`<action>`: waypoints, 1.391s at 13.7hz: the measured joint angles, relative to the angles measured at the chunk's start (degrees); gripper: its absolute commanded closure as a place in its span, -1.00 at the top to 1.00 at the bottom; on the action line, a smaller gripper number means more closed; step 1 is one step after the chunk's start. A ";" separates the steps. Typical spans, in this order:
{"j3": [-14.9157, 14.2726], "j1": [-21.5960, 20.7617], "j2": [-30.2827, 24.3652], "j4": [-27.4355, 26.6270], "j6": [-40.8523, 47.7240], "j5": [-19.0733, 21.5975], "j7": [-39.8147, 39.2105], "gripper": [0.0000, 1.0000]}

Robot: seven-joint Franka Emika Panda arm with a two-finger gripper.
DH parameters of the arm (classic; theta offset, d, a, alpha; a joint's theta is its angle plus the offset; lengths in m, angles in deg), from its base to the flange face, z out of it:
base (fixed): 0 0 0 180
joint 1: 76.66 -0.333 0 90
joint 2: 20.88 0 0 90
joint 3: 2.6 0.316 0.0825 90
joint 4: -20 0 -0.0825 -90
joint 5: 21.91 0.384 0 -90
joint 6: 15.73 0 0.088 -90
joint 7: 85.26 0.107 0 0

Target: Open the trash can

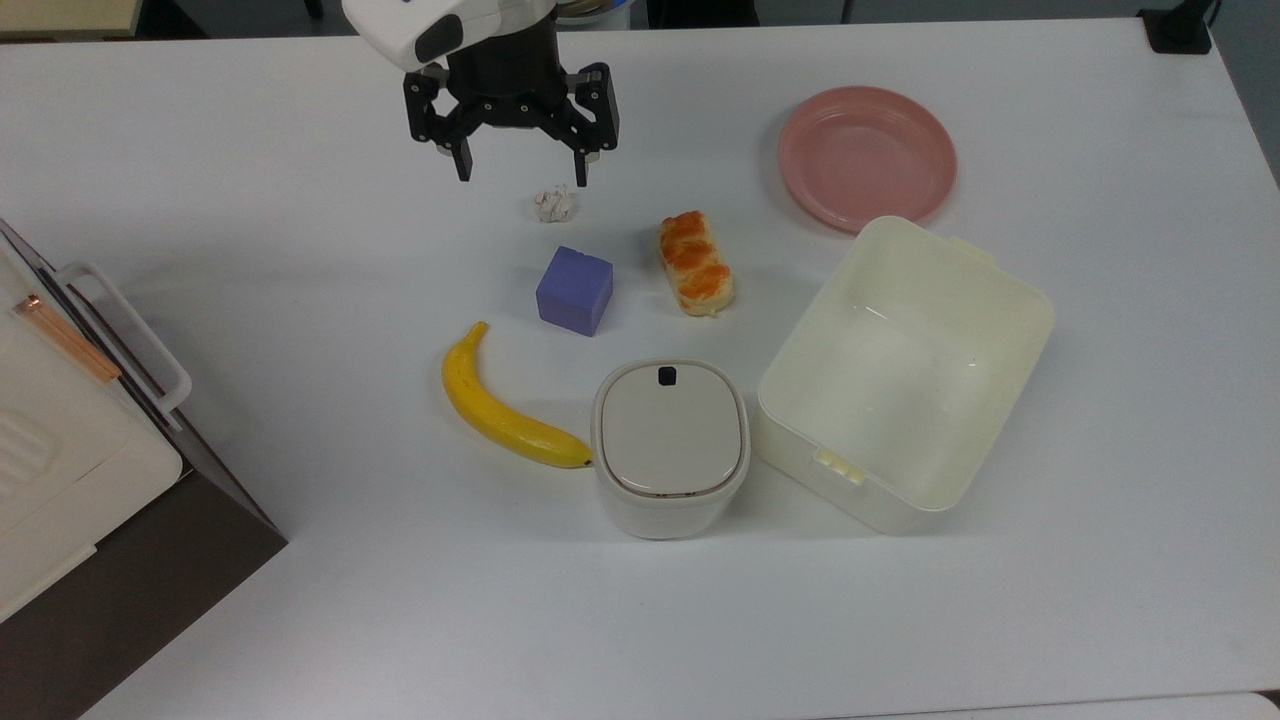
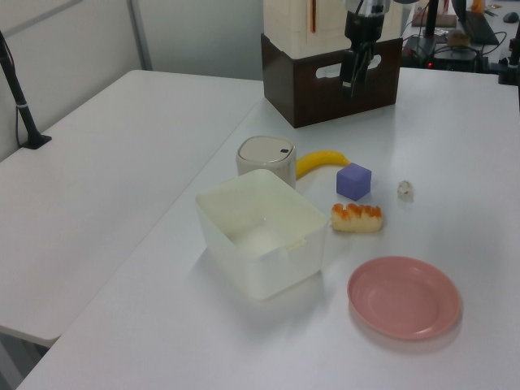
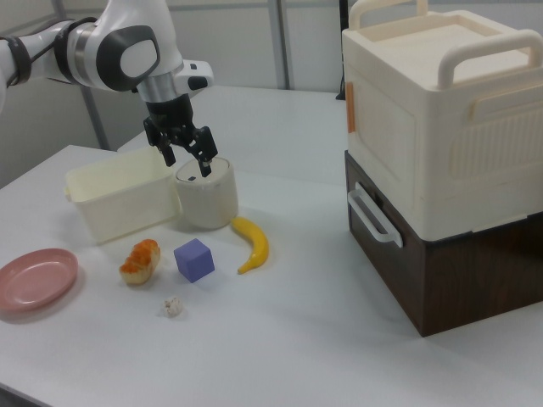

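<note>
**A:** Nearest the top view's camera stands the bin [image 1: 670, 450], small and off-white, its flat beige-grey lid [image 1: 671, 428] shut and a black button [image 1: 667, 375] near the lid's far edge. What it holds cannot be seen.

**B:** And the bigger container?

**A:** One cream tub [image 1: 905, 375], lidless, just to the top view's right of the bin. Its inside is bare; nothing lies in it.

**B:** Any other vessel?

**A:** One pink plate [image 1: 867, 155] beyond the tub, with nothing on it. At the top view's left edge a cream box [image 3: 441, 119] with handles sits on a dark brown crate [image 3: 450, 267]; their contents are hidden.

**B:** Count the loose things.

**A:** Four, one of each. One banana [image 1: 500, 405], its tip touching or nearly touching the bin's side. One purple cube [image 1: 574, 290] beyond the bin. One bread roll [image 1: 695, 262] with orange topping, to the top view's right of the cube. One crumpled white scrap [image 1: 553, 205] farther back.

**B:** Where is the hand?

**A:** One arm, one hand [image 1: 520, 170], black-fingered, high above the table [image 1: 300, 250] at the far side, its fingers just beyond the scrap in the top view. Its fingers [image 1: 461, 160] stand spread apart and grip nothing. In the right view the hand [image 3: 188, 158] appears in front of the bin's top [image 3: 206, 197]; the top view shows it well apart from the bin.
</note>
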 measured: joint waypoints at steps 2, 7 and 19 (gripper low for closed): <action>0.06 -0.04 0.00 0.04 2.04 0.00 0.01 1.00; 0.05 0.02 0.00 0.05 3.97 0.05 0.35 1.00; 0.05 0.03 0.01 0.05 3.97 0.05 0.40 1.00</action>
